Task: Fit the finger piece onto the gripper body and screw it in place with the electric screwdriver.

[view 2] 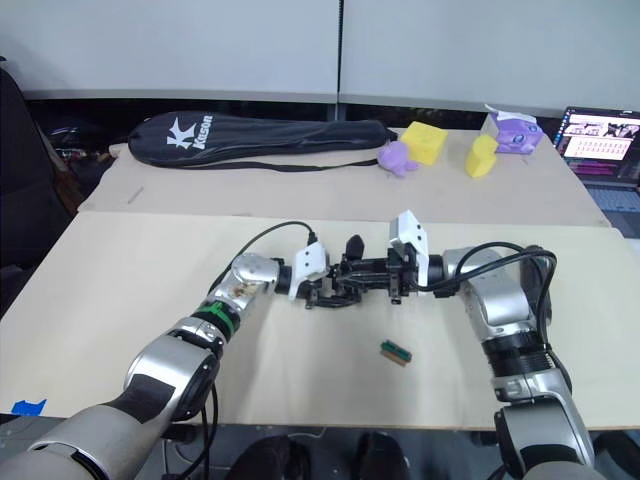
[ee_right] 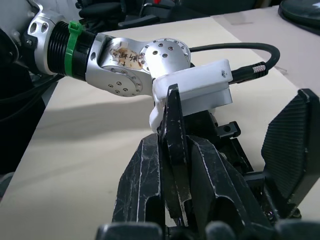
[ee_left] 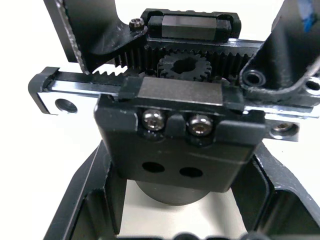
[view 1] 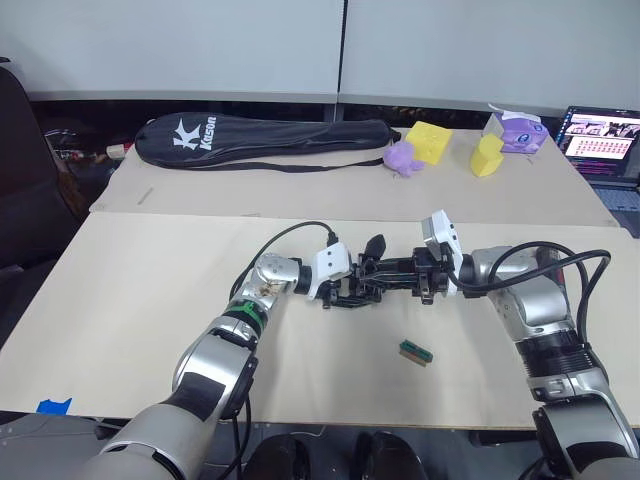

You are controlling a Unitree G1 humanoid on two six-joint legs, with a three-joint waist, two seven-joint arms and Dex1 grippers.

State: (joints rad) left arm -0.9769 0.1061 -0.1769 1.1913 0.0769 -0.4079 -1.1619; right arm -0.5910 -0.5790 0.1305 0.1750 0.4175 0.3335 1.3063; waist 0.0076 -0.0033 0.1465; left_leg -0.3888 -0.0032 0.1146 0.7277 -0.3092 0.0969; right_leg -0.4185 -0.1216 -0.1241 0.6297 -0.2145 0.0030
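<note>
Head cam, tabletop: my two arms meet in the middle of the tan board, end effectors facing each other.
Head cam, left end effector: looks like it's got the gripper body, a black lump of brackets just off the white wrist casing.
Head cam, right end effector: pointing at the left one, tips right up against that same black lump.
Head cam, loose bits: small green block lying alone on the board, nearer me than the arms. Black racket bag, yellow foam pieces, purple toy and laptop sit well back.
Left wrist cam: the gripper body is close up between my fingers, which sit against its sides, so clamped on it. I can see a toothed rack, a gear and two silver screws.
Right wrist cam: finger piece, a thin black fin, stands on edge pinched between my fingers, tip toward the left wrist. Ribbed black pad beside it, probably part of the gripper body, hard to say.
</note>
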